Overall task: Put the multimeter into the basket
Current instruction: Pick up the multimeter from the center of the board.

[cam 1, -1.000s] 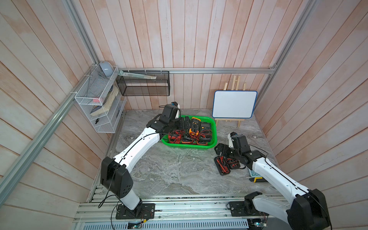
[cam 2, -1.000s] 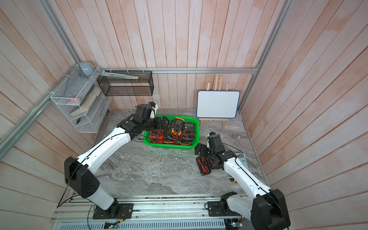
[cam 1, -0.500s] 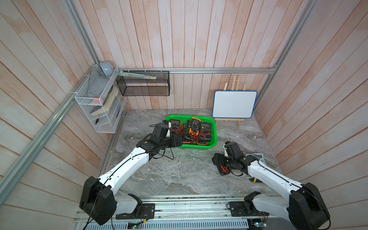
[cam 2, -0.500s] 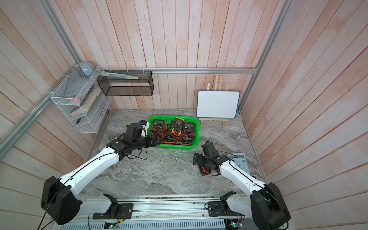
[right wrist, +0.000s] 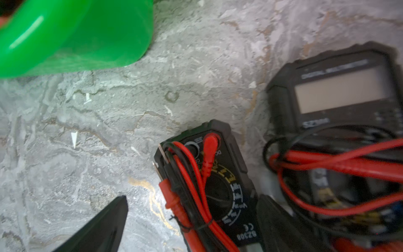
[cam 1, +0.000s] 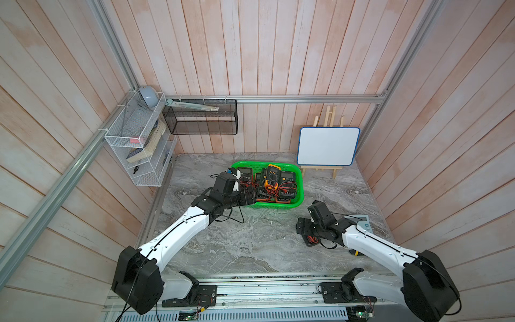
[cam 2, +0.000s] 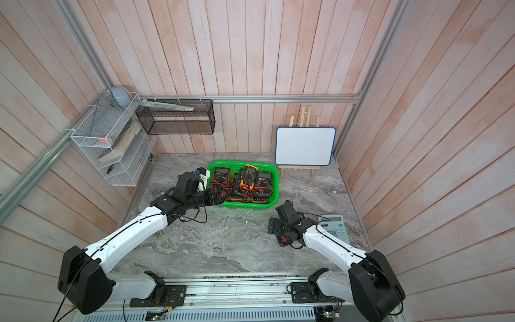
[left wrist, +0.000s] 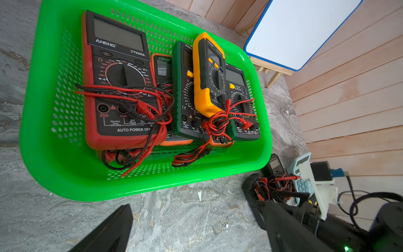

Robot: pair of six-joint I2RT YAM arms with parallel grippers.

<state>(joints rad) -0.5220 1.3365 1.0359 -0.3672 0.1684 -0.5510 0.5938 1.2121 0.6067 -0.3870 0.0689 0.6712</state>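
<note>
Multimeters are the business here, and the one under the right gripper (right wrist: 193,197) is a small black multimeter (right wrist: 220,203). It has a slim dark case, a round dial ringed with yellow and white markings, and SZ308 printed at one end. Red and black test leads (right wrist: 187,174) are bundled along its face. It lies flat on the grey marbled table (cam 1: 250,245), to the near right of the basket (left wrist: 65,174) and apart from it. The right gripper's jaws stand spread wide with this meter between them; whether a finger touches it I cannot tell. Just to its right lies a second black multimeter (right wrist: 340,98) with a pale grey screen and leads looped over it, blurred in the wrist view.

The basket is bright green plastic with perforated sides, rounded corners and a wide rim, and it stands at the far middle of the table. The left gripper (left wrist: 194,206) hangs at the basket's near left corner, jaws spread, holding nothing.

Counting, there are two meters on the table. In the basket I make out six:
- a red multimeter (left wrist: 122,87) at the left
- an orange multimeter (left wrist: 162,69), mostly hidden beside it
- a dark green multimeter (left wrist: 185,98)
- a yellow multimeter (left wrist: 207,76), propped on top
- a second orange multimeter, mostly hidden beneath the yellow one
- a dark multimeter (left wrist: 239,87) at the right

Something red shows beneath the red one, but I cannot tell what it is. There is one calculator (cam 2: 334,227) at the near right of the table, and one whiteboard (cam 1: 327,146) on an easel at the far right.
</note>
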